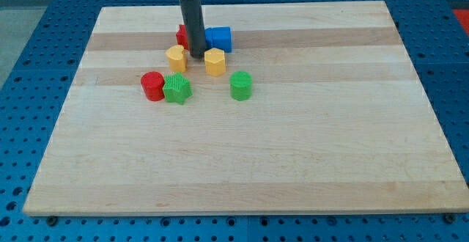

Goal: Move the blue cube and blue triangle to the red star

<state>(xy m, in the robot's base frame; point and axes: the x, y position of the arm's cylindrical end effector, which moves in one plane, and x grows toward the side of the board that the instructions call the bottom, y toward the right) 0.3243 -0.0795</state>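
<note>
The blue cube (218, 39) sits near the view's top centre of the wooden board (293, 147). A red block (181, 35), partly hidden behind the rod, lies just left of it; its shape cannot be made out. My tip (198, 54) rests on the board between that red block and the blue cube, just above the gap between the two yellow blocks. Part of the blue triangle shows between the rod and the blue cube; the rod may hide the rest.
A yellow block (176, 57) and a yellow hexagon-like block (215, 62) lie below the tip. A red block (152, 85) touches a green star-like block (176, 89). A green block (240, 85) stands to the right.
</note>
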